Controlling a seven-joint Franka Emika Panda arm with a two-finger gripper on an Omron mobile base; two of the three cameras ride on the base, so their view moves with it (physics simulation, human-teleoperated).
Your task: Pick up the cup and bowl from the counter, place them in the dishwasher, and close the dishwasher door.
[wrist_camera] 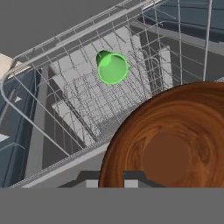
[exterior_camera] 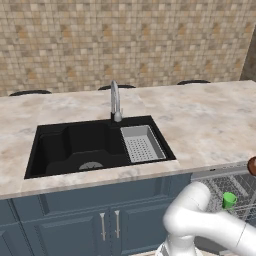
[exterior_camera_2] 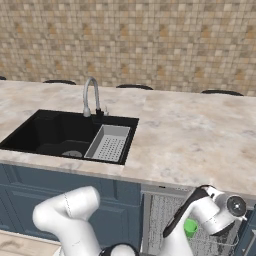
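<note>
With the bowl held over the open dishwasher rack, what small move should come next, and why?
Probably lower the bowl a little into the wire rack before opening. In the hand view the gripper is shut on its rim, the bowl is above the mesh, and the green cup already sits farther in, apart from it.

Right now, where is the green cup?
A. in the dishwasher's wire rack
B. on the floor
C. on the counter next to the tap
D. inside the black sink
A, because the green cup sits among the grey wires of the dishwasher rack, below the counter edge.
</note>
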